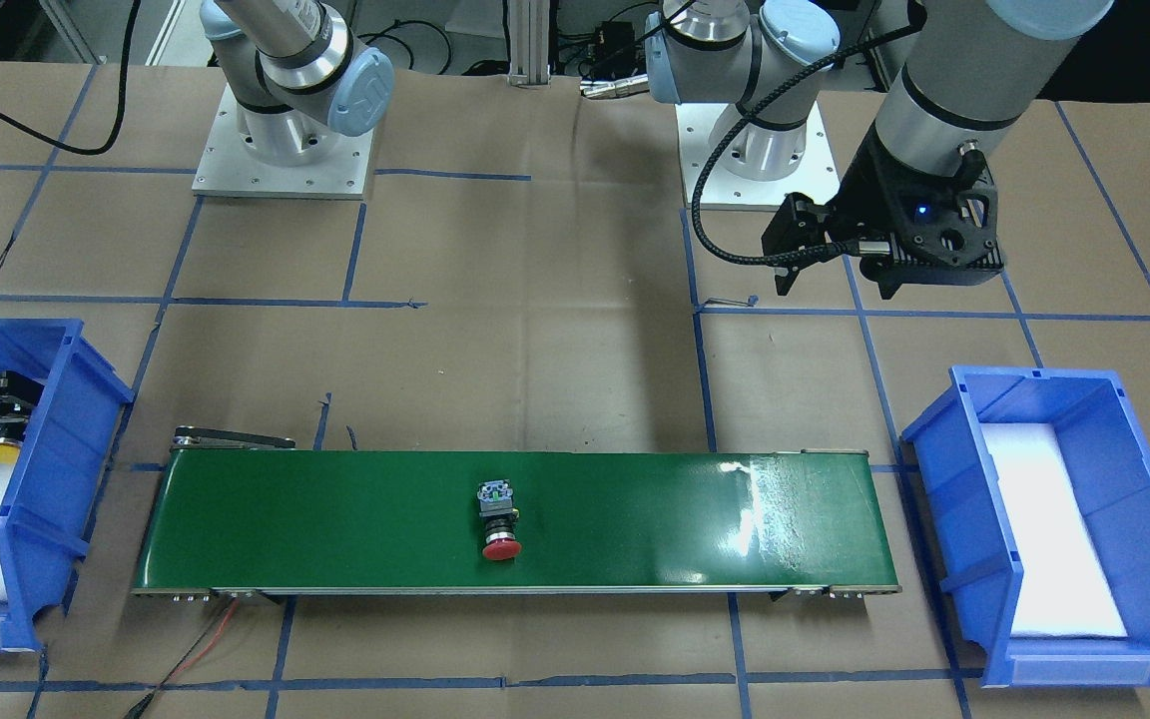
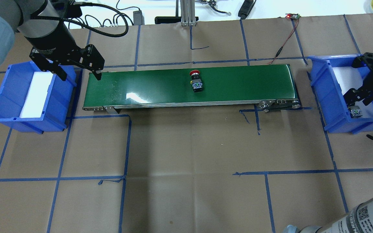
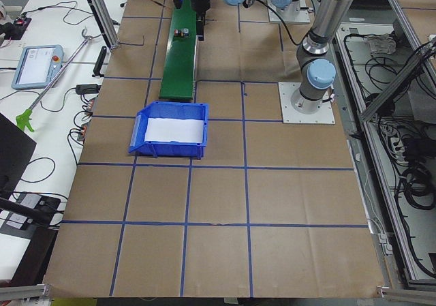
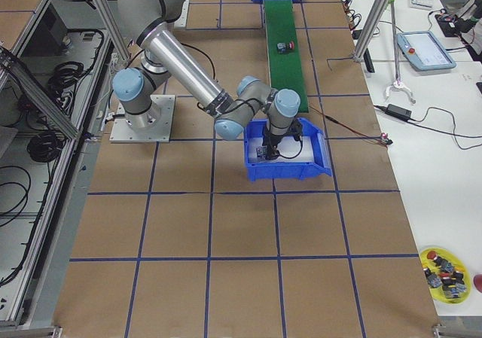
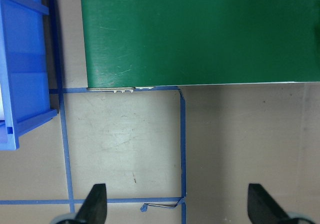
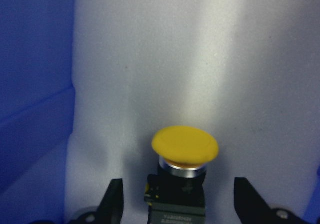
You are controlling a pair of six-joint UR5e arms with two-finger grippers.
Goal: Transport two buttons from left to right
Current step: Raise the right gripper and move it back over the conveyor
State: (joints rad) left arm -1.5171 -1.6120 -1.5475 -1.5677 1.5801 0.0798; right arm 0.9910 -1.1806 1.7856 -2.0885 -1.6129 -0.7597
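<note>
While the right gripper's [image 6: 178, 181] spread fingers [image 6: 112, 204] straddle the yellow button [image 6: 185, 144], the left gripper [image 5: 176, 191] hangs open, empty; the red button [image 2: 195, 81] on the belt [image 2: 141, 85] probably goes next.

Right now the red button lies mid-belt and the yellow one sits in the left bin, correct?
No: the yellow button sits in the right bin, as the front-facing view shows. The red button does lie midway along the belt.
</note>
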